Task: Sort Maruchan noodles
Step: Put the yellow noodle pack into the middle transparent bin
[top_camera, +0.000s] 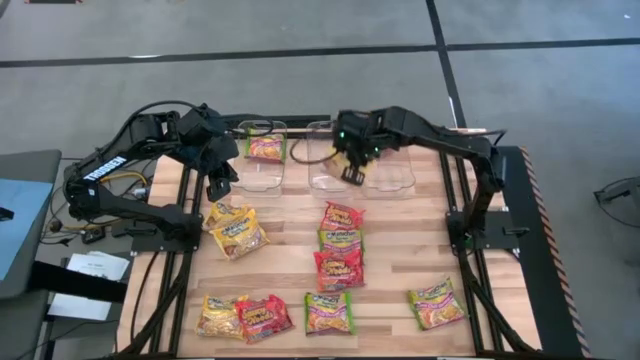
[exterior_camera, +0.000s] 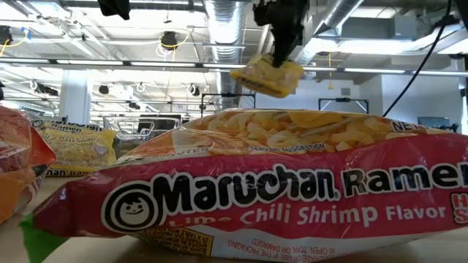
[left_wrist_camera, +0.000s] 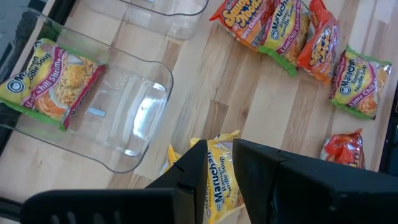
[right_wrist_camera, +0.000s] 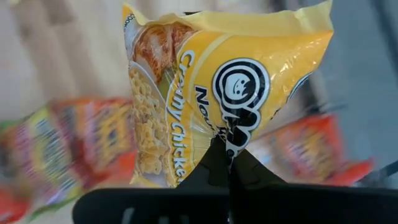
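Note:
Maruchan noodle packets lie on the wooden table point(top_camera: 400, 250): two yellow ones point(top_camera: 236, 231) at the left, a red and green column point(top_camera: 340, 243) in the middle, and several along the near edge point(top_camera: 329, 313). A green-and-pink packet point(top_camera: 267, 148) lies flat in the left clear bin point(top_camera: 262, 178). My right gripper point(top_camera: 352, 172) hangs over the middle and right bins, shut on a yellow Creamy Chicken packet point(right_wrist_camera: 205, 87). My left gripper point(top_camera: 222, 188) hovers above the two yellow packets, its fingers point(left_wrist_camera: 193, 177) a narrow gap apart with nothing between them. My right gripper pinches the yellow packet between its two fingers at one edge point(right_wrist_camera: 231, 138), about midway along that edge. The fingers come from above, slanting down. The packet point(exterior_camera: 267, 77) hangs tilted below the fingers, lifted well clear of the table and bins.
Three clear bins stand in a row at the far edge; no packet shows in the middle one point(top_camera: 325, 170), and a red one lies in the right one point(top_camera: 392, 178). A Lime Chili Shrimp packet point(exterior_camera: 256, 197) fills the low view's foreground. Bare wood lies at the table's right point(top_camera: 420, 230).

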You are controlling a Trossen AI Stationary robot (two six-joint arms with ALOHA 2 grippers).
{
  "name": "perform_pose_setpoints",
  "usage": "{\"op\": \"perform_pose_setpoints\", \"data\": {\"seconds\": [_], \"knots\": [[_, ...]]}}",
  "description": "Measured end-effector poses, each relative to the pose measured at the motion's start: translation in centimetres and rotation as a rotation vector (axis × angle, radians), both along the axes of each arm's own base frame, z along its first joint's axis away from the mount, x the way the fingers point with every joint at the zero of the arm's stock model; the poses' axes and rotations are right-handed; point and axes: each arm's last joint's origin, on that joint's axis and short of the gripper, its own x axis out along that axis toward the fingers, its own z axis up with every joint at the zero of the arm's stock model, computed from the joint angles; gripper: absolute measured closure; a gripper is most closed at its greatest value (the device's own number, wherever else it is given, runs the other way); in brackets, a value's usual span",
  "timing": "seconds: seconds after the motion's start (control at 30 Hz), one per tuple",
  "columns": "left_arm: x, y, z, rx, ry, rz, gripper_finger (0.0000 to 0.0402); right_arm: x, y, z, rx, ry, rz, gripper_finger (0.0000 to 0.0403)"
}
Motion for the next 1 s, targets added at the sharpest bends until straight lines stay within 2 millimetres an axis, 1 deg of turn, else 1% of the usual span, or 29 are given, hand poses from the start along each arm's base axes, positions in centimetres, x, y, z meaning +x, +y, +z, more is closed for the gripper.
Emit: {"op": "perform_pose_setpoints", "data": {"seconds": [0.33, 0.53, 0.6, 0.67, 0.73, 0.83, 0.93, 1.0], "knots": [[0.3, 0.1, 0.2, 0.015, -0.039, 0.000, 0.0340, 0.7, -5.4, 1.4, -0.312, -0.123, 0.075, 0.0401], [0.4, 0.1, 0.3, 0.018, -0.047, 0.001, 0.0340, 0.6, -8.1, 2.0, -0.484, -0.101, 0.189, 0.0401], [0.4, 0.1, 0.3, 0.016, -0.047, 0.004, 0.0340, 1.1, -8.6, 1.7, -0.554, -0.061, 0.241, 0.0401], [0.4, 0.2, 0.3, 0.009, -0.051, 0.015, 0.0340, 1.3, -9.5, 1.1, -0.591, -0.009, 0.281, 0.0401], [0.4, 0.2, 0.3, 0.013, -0.051, 0.032, 0.0340, 1.9, -9.8, 0.6, -0.630, 0.018, 0.324, 0.0401], [0.4, 0.3, 0.3, 0.026, -0.045, 0.071, 0.0340, 2.6, -10.7, -1.2, -0.624, 0.111, 0.365, 0.0401], [0.3, 0.4, 0.3, 0.040, -0.039, 0.111, 0.0340, 3.4, -11.1, -3.1, -0.612, 0.193, 0.400, 0.0401], [0.3, 0.4, 0.3, 0.046, -0.037, 0.132, 0.0340, 3.7, -11.2, -4.0, -0.593, 0.225, 0.413, 0.0401]]}}
